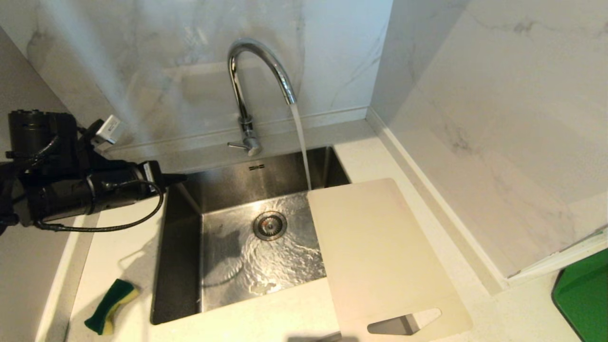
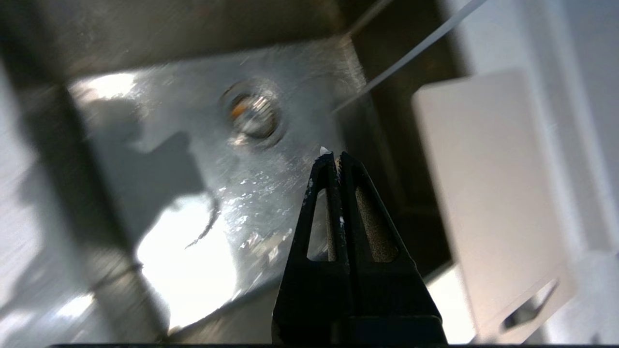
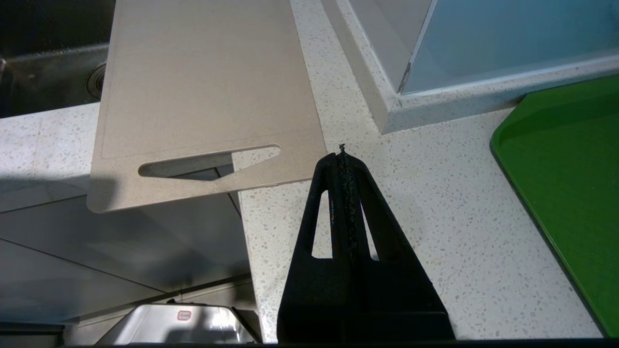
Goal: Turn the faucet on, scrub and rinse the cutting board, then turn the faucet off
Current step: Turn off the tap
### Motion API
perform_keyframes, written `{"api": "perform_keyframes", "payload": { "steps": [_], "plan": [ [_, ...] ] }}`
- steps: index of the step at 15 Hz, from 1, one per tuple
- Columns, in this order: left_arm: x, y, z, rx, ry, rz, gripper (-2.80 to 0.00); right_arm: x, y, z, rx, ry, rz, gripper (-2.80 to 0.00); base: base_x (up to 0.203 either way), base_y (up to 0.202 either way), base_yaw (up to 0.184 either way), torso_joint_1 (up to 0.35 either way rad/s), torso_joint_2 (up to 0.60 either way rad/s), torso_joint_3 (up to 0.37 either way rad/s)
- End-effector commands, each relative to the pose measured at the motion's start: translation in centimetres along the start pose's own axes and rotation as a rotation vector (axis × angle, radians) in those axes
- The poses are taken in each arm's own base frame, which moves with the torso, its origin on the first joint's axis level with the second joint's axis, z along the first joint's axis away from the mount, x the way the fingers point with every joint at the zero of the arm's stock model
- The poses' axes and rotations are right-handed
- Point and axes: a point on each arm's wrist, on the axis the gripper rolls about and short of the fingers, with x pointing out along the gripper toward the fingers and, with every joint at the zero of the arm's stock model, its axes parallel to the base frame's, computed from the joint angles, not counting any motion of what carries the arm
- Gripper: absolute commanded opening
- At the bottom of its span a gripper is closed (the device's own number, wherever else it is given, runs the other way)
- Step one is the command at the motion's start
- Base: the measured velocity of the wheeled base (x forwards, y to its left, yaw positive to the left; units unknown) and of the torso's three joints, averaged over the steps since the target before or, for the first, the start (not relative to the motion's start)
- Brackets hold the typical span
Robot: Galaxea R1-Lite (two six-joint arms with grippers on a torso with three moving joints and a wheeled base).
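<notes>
The faucet (image 1: 251, 80) stands at the back of the sink (image 1: 180, 266), right by the wall. Its little lever (image 1: 236, 145) sticks out to the side near the bottom. Water (image 1: 301, 147) runs from the spout in a thin stream. It lands on the sink floor and spreads out around the round drain (image 1: 270, 225).

The cutting board (image 1: 380, 256) lies flat on the right side of the sink. Its far end hangs over the basin, and the rest sits on the white counter (image 1: 498, 318). The end with the handle slot (image 1: 403, 324) points toward the robot and sticks out past the front edge of the counter.

The left gripper (image 2: 333, 155) is up above the left side of the sink, with its arm over the left counter. Its two fingers are pressed together, and nothing is between them. The board is well apart from it, across the basin. The faucet is also apart from it, back by the wall.

The right gripper (image 3: 342, 153) hangs over the counter near the front. Its fingers are pressed together too, and they hold nothing. The board's slot end is just beside it, not touching.

A green and yellow sponge (image 1: 111, 305) lies on the counter left of the sink. A green tray (image 1: 586, 299) sits at the far right.
</notes>
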Motion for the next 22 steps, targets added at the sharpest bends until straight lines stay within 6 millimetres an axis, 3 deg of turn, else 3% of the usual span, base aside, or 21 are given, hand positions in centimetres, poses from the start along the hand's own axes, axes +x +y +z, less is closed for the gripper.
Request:
{"api": "perform_keyframes", "payload": {
  "steps": [1, 4, 7, 13, 22],
  "plan": [
    [4.2, -0.7, -0.4, -0.058, -0.022, -0.047, -2.80, 0.0, 0.0, 0.0, 0.000, 0.001, 0.000, -2.80, 0.000, 0.000, 0.000, 0.000, 0.00, 0.000],
    [8.5, -1.9, -0.1, -0.085, -0.178, -0.093, -2.80, 0.0, 0.0, 0.0, -0.002, 0.000, 0.000, -2.80, 0.000, 0.000, 0.000, 0.000, 0.00, 0.000],
    [11.6, -2.8, -0.1, -0.090, -0.285, -0.144, -2.80, 0.0, 0.0, 0.0, -0.001, 0.000, 0.001, -2.80, 0.000, 0.000, 0.000, 0.000, 0.00, 0.000],
    [17.8, -0.9, -0.9, -0.044, -0.447, -0.186, -2.80, 0.0, 0.0, 0.0, -0.002, 0.000, 0.001, -2.80, 0.000, 0.000, 0.000, 0.000, 0.00, 0.000],
    [21.5, 0.3, -1.2, -0.052, -0.519, -0.176, -2.80, 0.0, 0.0, 0.0, -0.002, 0.000, 0.001, -2.80, 0.000, 0.000, 0.000, 0.000, 0.00, 0.000]
  ]
}}
